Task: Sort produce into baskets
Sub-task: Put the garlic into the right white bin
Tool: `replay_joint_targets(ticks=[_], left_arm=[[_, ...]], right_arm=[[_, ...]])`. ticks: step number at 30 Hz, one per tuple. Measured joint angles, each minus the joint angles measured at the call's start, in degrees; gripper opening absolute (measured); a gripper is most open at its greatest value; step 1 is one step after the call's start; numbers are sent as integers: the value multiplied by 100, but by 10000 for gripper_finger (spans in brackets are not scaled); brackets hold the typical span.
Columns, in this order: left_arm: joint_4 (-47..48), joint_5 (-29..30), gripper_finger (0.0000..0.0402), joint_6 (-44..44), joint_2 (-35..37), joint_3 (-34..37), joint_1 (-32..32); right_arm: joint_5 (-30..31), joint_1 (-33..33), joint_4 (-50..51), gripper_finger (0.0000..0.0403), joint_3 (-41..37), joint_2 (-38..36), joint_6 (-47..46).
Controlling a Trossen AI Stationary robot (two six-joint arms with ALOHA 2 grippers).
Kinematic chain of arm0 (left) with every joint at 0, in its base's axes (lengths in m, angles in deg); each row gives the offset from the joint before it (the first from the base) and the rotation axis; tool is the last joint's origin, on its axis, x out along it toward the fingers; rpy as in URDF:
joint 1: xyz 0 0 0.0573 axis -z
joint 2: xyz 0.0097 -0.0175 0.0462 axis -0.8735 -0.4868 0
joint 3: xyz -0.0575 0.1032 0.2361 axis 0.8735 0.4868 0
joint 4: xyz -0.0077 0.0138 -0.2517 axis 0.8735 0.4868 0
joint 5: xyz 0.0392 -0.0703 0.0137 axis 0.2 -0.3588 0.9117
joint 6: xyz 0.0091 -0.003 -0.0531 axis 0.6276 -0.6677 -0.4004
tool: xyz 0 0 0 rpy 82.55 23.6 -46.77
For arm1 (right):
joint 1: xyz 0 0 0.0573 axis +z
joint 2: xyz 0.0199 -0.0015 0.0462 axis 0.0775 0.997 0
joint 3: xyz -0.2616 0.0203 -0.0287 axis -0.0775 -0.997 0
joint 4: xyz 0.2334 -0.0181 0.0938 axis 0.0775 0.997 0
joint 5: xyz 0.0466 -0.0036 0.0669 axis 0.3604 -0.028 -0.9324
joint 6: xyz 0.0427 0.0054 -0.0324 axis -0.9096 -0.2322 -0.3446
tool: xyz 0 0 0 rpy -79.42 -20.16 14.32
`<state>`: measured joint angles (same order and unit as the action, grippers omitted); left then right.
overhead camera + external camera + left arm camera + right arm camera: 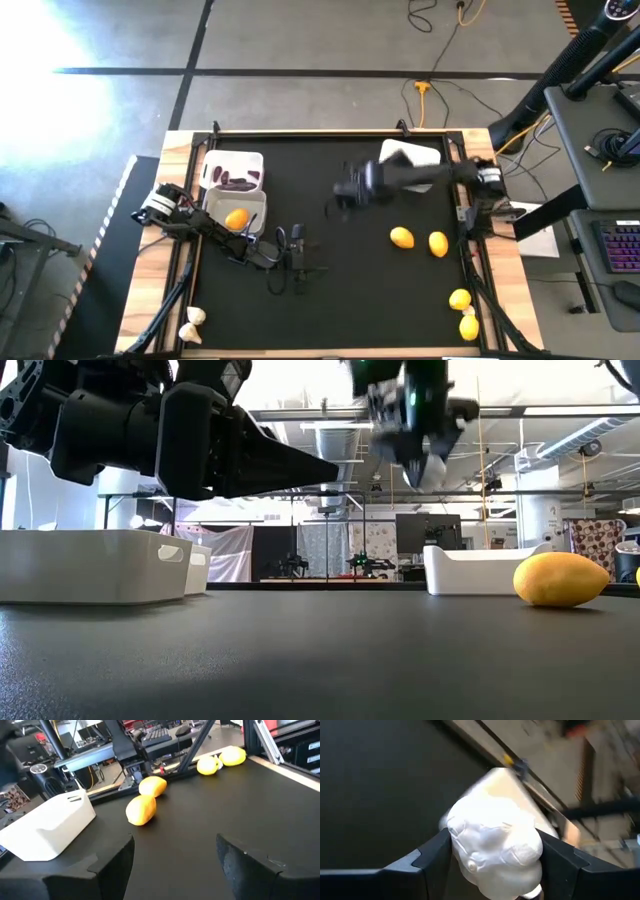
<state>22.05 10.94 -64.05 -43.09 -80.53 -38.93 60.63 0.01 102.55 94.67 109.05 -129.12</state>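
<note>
Right wrist view: right gripper (492, 862) clenched on white garlic bulb (492, 845), above mat centre | left gripper (175, 865) fingers apart, nothing held | baskets: purple pcs in one (234, 167), lemon (237, 218) in next (253, 201), third (412, 157) contents hidden.

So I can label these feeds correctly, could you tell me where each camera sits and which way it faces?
High: overhead, straight down; both arms.
Low: table height, level across the mat; arms above.
Left wrist: past the open left gripper toward lemons.
Right wrist: past the right gripper, shut on a garlic bulb.
Shared: the right basket also shows in the left wrist view.
</note>
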Motion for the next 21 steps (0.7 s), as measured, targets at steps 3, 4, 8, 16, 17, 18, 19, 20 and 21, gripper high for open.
replay_joint_targets(ticks=[3, 4, 8, 16, 17, 18, 19, 20, 21], left_arm=[[85, -1, 262, -25, 0, 3, 0], [88, -1, 262, -45, 0, 15, 0], [124, 0, 262, -128, 0, 81, 0], [116, -2, 262, -175, 0, 114, 0], [117, -2, 262, -175, 0, 114, 0], [113, -2, 262, -175, 0, 114, 0], [113, -2, 262, -175, 0, 114, 0], [120, -2, 262, -175, 0, 114, 0], [124, -2, 262, -175, 0, 114, 0]], right_arm=[[6, -798, -30, 231, -332, 7, 2], [4, -1028, -58, 231, -480, 7, 2], [-192, -1778, -349, 231, -1125, 7, -118], [-1228, -2611, -1535, 270, -2184, -6, -145], [-1200, -2625, -1507, 277, -2200, -11, -98], [-1157, -2629, -1478, 285, -2203, -13, -46], [-1116, -2622, -1489, 293, -2203, -30, 31], [-1092, -2603, -1483, 301, -2191, -49, 102], [-1082, -2579, -1463, 309, -2168, -73, 191]])
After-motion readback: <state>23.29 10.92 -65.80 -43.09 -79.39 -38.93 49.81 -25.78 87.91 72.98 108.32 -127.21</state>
